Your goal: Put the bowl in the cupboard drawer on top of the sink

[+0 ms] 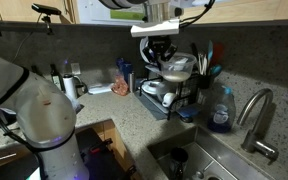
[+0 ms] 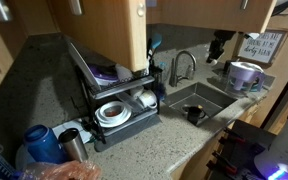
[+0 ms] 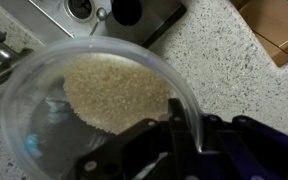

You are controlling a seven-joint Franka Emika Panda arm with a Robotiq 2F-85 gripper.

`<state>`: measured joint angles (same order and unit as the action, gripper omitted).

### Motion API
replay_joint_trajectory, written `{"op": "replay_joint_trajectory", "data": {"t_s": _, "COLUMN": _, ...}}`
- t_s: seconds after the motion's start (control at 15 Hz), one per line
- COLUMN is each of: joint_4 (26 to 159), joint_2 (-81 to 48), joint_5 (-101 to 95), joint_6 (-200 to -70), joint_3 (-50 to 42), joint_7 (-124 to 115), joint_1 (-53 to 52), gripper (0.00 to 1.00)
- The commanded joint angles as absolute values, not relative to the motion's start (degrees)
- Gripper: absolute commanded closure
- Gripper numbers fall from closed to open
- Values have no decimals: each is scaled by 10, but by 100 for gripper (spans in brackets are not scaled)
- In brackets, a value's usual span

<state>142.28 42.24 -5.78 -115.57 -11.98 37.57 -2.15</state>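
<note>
In the wrist view a clear plastic bowl point(image 3: 54, 95) fills most of the picture, and something pale and grainy lies in its bottom. My gripper point(image 3: 179, 135) is shut on the bowl's rim, one finger inside and one outside. In an exterior view the gripper point(image 1: 159, 50) hangs above the dish rack point(image 1: 174, 92), just below the wooden cupboards point(image 1: 94, 8); the clear bowl can be seen there. In an exterior view the gripper shows to the right of an open cupboard door point(image 2: 109, 35).
The steel sink point(image 1: 209, 160) with its faucet point(image 1: 254, 115) lies beside the rack, and a blue soap bottle point(image 1: 221, 110) stands between them. A black cup point(image 2: 195, 115) sits in the sink point(image 2: 219, 98). The rack point(image 2: 119, 112) holds white dishes.
</note>
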Motion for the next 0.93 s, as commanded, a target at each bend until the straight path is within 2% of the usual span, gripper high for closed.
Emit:
{"op": "replay_joint_trajectory", "data": {"t_s": 0.0, "joint_4": 1387, "joint_2": 417, "joint_5": -63, "joint_6": -1146, "joint_3": -124, "joint_7": 411, "joint_1": -34, "gripper": 99}}
{"op": "replay_joint_trajectory", "data": {"t_s": 0.87, "joint_4": 1262, "joint_2": 368, "joint_5": -53, "joint_6": -1145, "joint_3": -130, "joint_7": 482, "joint_1": -49, "gripper": 99}}
